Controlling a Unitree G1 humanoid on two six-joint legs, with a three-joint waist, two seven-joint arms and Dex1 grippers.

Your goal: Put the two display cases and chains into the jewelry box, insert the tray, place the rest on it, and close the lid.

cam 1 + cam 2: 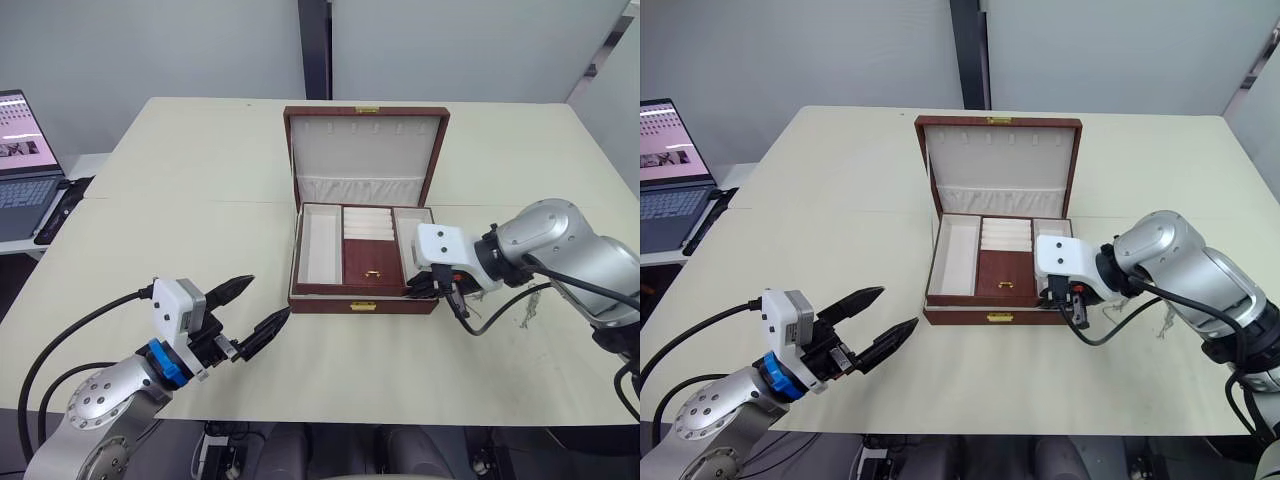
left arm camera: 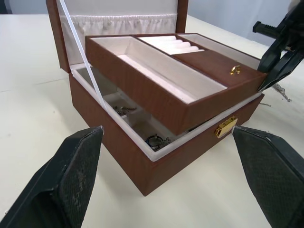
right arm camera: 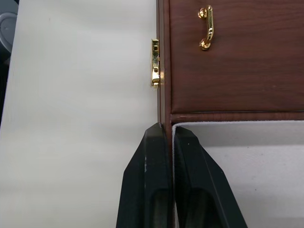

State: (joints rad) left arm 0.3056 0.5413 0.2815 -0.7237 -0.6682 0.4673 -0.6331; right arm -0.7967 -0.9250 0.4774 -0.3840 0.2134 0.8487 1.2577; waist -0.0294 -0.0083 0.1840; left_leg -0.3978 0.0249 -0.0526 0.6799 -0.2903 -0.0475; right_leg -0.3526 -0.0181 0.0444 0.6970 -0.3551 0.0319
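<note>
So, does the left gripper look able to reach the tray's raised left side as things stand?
Probably yes. The left gripper is open in front of the jewelry box, and the tray sits tilted with that side lifted, nothing between; the right gripper pinches the other end.

A reddish-brown wood-grain jewelry box sits on a pale cream table. Its open lid is lined in cream with a gathered pocket. A gold clasp shines on the box front. The tray is the same reddish brown, with cream side compartments, a white ribbed ring cushion, and a brown centre flap bearing a gold pull. Both grippers, left and right, have black fingers; the left pads show a fine cross-hatched texture.
</note>
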